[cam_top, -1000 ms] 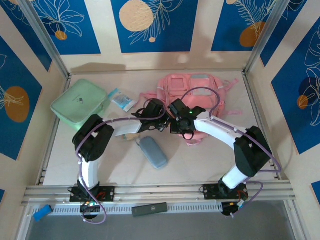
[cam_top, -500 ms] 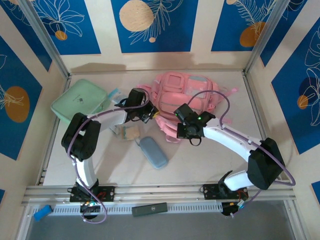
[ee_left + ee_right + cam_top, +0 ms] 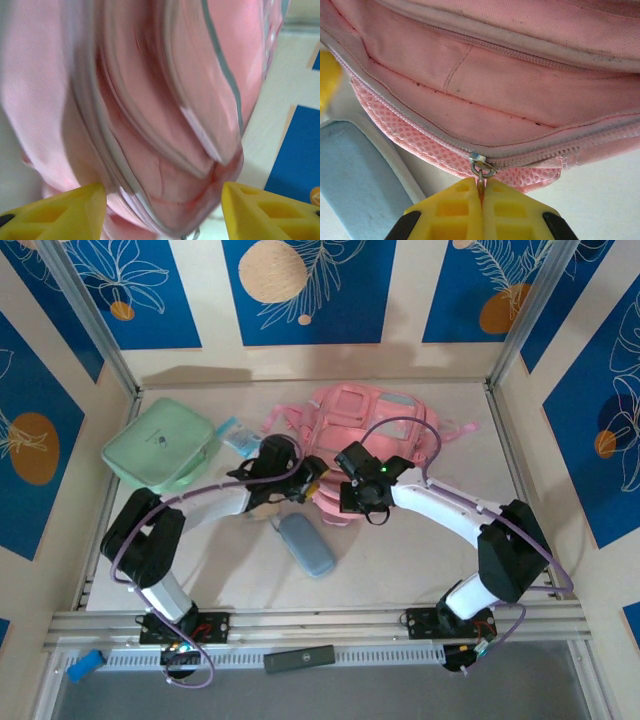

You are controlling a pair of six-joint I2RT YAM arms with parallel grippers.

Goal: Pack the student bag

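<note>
The student bag point(image 3: 385, 425), a big soft pink backpack, lies at the back middle of the table. My right gripper point(image 3: 347, 504) is at its near left edge, shut on the metal zip pull point(image 3: 481, 176) that hangs from the slider point(image 3: 478, 160) on the bag's point(image 3: 520, 85) mesh-lined seam. My left gripper point(image 3: 312, 483) sits just left of it. Its yellow fingers point(image 3: 65, 212) stand wide apart, open, with a blurred corner of the pink bag point(image 3: 165, 150) close in front and reaching between them.
A mint green case point(image 3: 160, 447) lies at the back left, with a small blue packet point(image 3: 241, 438) beside it. A grey-blue oblong case point(image 3: 306, 544) lies close to the bag's near edge and in the right wrist view point(image 3: 355, 170). Frame rails close off the table's sides.
The left gripper has opened and moved left along the bag's near edge. The bag has been dragged to the left. The right gripper stays shut on the zip pull.
</note>
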